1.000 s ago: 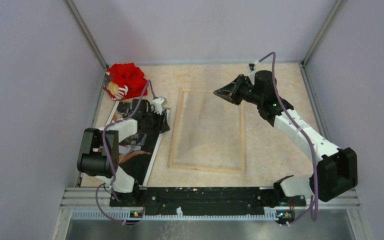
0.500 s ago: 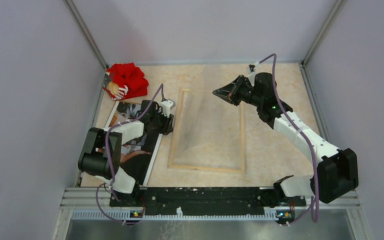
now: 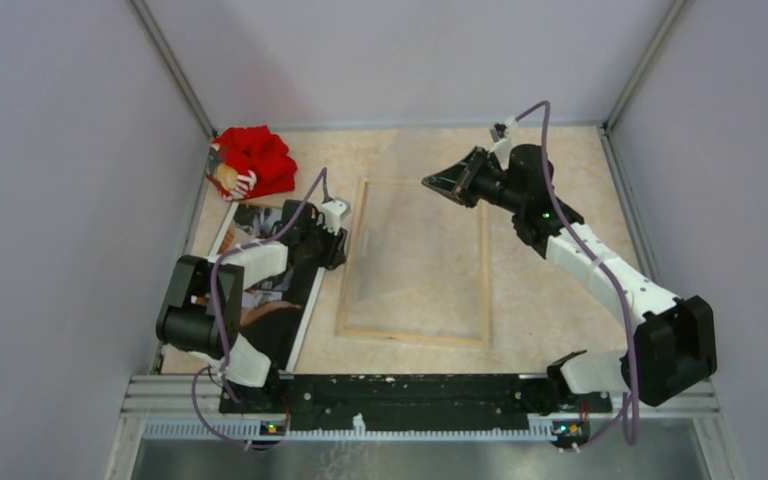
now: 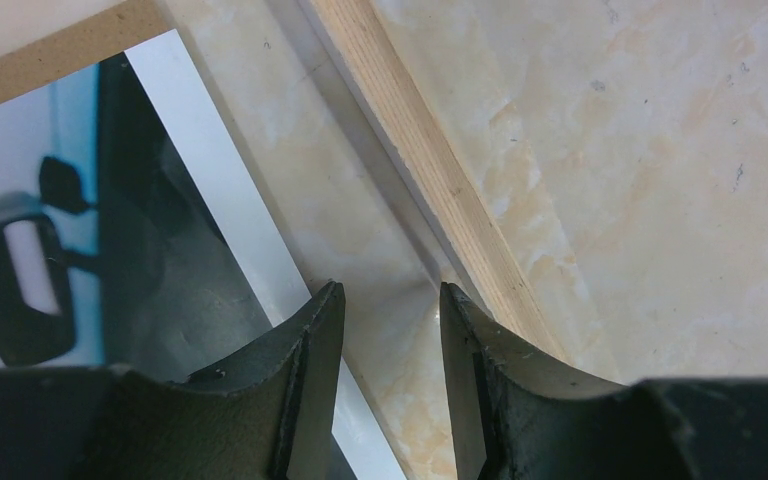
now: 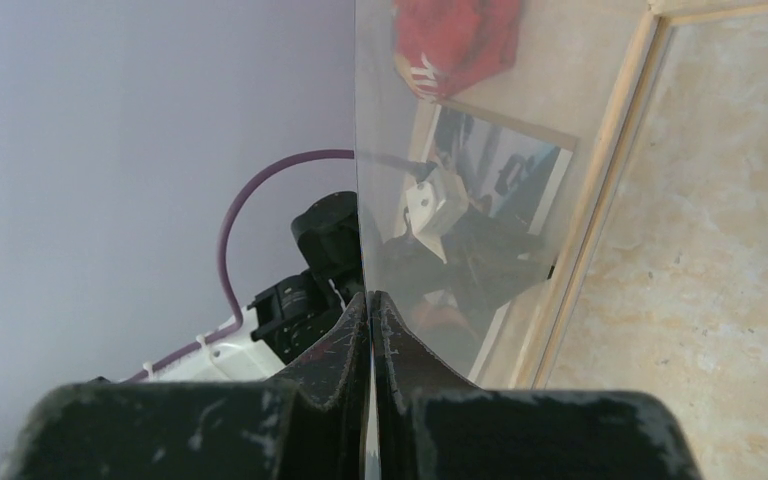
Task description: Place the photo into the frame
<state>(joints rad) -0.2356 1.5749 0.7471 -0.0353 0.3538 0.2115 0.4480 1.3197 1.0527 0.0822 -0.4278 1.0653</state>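
Note:
The photo [image 3: 278, 312] lies face up at the left, partly under my left arm; its dark image and white border [image 4: 215, 195] show in the left wrist view. The frame [image 3: 348, 275] lies wood back up in the middle. My left gripper [image 3: 334, 248] is open and empty, its tips [image 4: 390, 300] low over the bare strip between the photo's right edge and the frame's left rail [image 4: 430, 170]. My right gripper [image 3: 430, 183] is shut on the right edge of a clear sheet [image 3: 410, 255] and holds it tilted up over the frame [image 5: 600, 170].
A red plush toy [image 3: 252, 160] sits at the back left corner. A brown backing board [image 4: 50, 60] lies under the photo's far end. Grey walls close in the left, back and right sides.
My left gripper moved slightly right at the photo's right edge beside the frame. My right gripper shifted slightly left and up with the clear sheet.

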